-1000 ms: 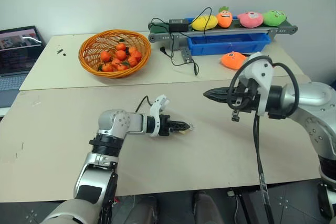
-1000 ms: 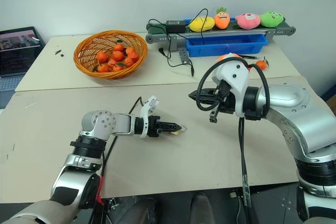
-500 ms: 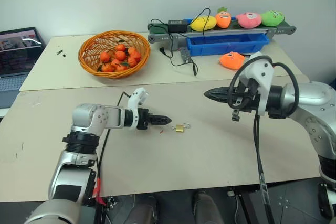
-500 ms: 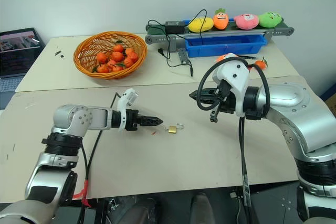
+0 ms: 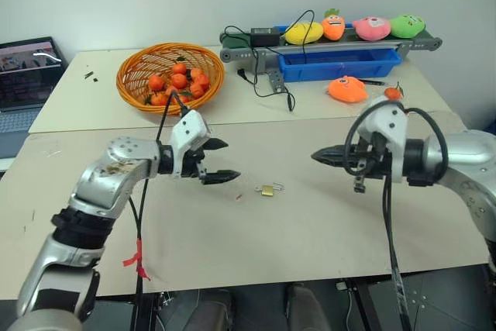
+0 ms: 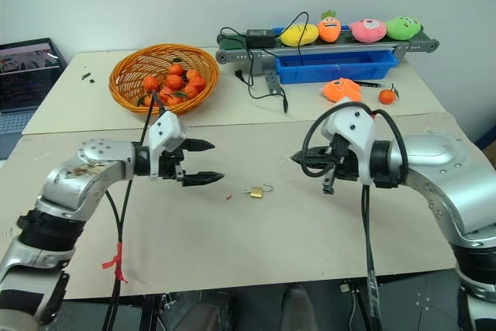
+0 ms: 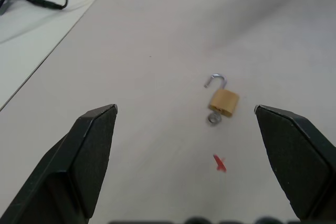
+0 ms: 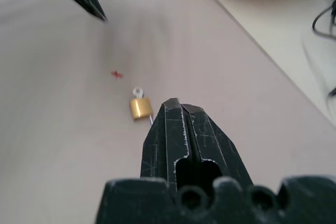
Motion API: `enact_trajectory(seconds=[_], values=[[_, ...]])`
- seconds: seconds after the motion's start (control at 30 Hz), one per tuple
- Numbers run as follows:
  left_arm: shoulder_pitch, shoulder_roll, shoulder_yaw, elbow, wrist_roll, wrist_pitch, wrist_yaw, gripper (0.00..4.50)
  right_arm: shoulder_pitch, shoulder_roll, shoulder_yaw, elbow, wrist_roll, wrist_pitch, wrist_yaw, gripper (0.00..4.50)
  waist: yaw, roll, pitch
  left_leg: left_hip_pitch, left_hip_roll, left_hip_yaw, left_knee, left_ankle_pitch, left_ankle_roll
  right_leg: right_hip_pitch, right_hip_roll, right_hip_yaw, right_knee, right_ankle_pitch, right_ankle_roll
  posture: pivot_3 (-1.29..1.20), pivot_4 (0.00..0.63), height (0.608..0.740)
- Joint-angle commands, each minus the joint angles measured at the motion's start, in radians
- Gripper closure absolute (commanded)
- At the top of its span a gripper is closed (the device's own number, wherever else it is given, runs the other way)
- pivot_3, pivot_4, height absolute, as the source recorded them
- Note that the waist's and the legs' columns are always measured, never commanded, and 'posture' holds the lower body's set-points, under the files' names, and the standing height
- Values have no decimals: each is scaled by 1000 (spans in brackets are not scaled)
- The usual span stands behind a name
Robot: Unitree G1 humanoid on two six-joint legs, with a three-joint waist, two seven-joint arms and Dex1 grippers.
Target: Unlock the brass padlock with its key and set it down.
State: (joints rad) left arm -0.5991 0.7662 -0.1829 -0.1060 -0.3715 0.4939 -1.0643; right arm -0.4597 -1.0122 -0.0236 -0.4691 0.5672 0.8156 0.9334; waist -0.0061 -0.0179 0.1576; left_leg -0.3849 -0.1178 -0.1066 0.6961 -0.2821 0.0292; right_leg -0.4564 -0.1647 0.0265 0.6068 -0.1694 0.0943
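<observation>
Two tools flank your brass padlock on the bench: left tool released, right tool clenched empty; key inserted, shackle open.

Brass padlock flat on table, shackle open, key inserted.

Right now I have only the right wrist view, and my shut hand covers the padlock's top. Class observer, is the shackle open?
Observer: Yes. The left wrist view shows the brass padlock lying flat, its shackle swung open.
Operator: Is the left hand touching it?
Observer: No. The left hand hangs open above the table, apart from the padlock.
Operator: And mine?
Observer: The right hand hovers on the padlock's other side, apart too.
</observation>
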Motion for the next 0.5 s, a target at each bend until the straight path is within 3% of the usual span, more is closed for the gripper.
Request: enact_trajectory(seconds=[0.03, 0.23, 0.5], values=[[-19, -11, 16, -2, 16, -70, -34, 12, 28, -7, -27, 22, -48, -85, 13, 4500, 1, 0, 0, 0, 0, 1, 0, 0, 0, 1, 0, 0, 0, 0, 0, 0, 150, 737], [-46, -28, 46, 4, 3, -33, -37, 12, 56, 43, -96, 57, -33, -129, -11, 4500, -3, -1, 0, 0, 0, 1, 1, 0, 1, 1, 0, 0, 1, 0, 0, 0, 150, 737], [-54, -40, 76, -14, -22, 18, -27, 12, 63, 95, -98, 60, -33, -125, -35, 4500, -7, 0, 0, 0, 0, 1, 1, -1, 1, 0, 0, 0, 1, 0, 1, 0, 150, 737]])
